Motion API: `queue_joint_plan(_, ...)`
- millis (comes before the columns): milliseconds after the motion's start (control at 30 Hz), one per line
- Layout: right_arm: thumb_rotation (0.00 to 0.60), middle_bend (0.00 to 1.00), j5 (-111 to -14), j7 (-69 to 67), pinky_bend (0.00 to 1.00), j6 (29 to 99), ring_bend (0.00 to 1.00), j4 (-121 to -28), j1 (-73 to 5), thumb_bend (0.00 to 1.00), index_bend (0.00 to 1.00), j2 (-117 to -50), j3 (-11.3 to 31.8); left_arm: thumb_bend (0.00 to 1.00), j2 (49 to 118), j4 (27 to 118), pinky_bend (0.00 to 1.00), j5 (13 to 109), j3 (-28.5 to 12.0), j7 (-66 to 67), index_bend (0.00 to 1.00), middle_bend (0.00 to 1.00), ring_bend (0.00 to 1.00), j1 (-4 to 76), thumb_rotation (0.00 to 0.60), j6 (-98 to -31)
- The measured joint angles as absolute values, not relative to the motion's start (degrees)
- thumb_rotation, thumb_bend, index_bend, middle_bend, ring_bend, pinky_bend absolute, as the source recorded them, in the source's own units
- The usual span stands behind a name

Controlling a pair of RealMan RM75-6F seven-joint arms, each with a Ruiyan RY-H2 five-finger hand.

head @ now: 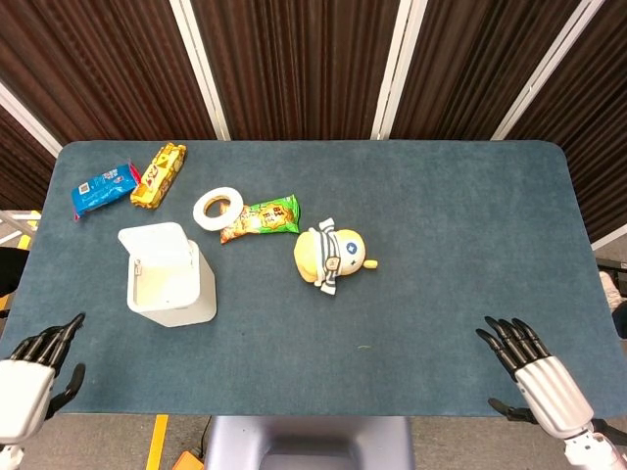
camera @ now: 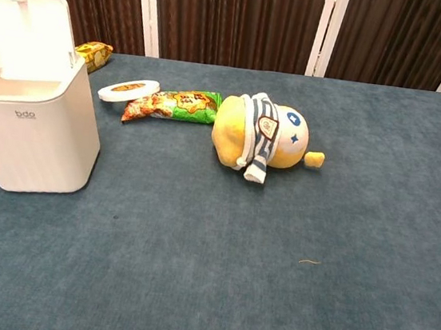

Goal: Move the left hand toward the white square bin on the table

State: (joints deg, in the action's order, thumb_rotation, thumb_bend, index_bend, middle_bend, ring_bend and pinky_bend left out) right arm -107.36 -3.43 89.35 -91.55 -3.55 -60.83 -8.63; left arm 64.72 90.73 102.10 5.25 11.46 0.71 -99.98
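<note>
Blue felt table [head: 441, 245], dark slatted wall behind. My left hand [head: 29, 377] at the near-left edge, fingers spread, empty. My right hand [head: 534, 370] likewise, near-right. Beyond the left: white square plastic bin [head: 168, 281], lid raised.

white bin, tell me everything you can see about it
The bin is a white, square, smooth plastic-looking container with rounded corners and small grey lettering on its front. Its hinged lid stands open, tilted back, showing a pale interior; no contents can be made out. It stands upright on the blue table, at the left, about midway between the front and back edges. Nothing touches it; the left hand is well clear of it.
</note>
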Motion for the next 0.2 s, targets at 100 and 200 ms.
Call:
queue_joint_plan(100, 0.6, 0.0, -107.2, -3.4, 0.0, 89.0, 0.0, -91.7, -3.6, 0.08, 0.0, -60.8, -8.7, 0.44, 64.9, 87.9, 0.0, 100.5, 5.8, 9.4, 0.0, 0.0, 0.0, -0.4, 0.6, -98.9)
queue_joint_plan(200, 0.6, 0.0, -107.9, -3.8, 0.0, 90.0, 0.0, -91.5, -3.5, 0.08, 0.0, -60.9, -8.6, 0.44, 64.7, 89.2, 0.0, 98.8, 5.9, 7.1, 0.0, 0.0, 0.0, -1.2, 0.6, -97.4)
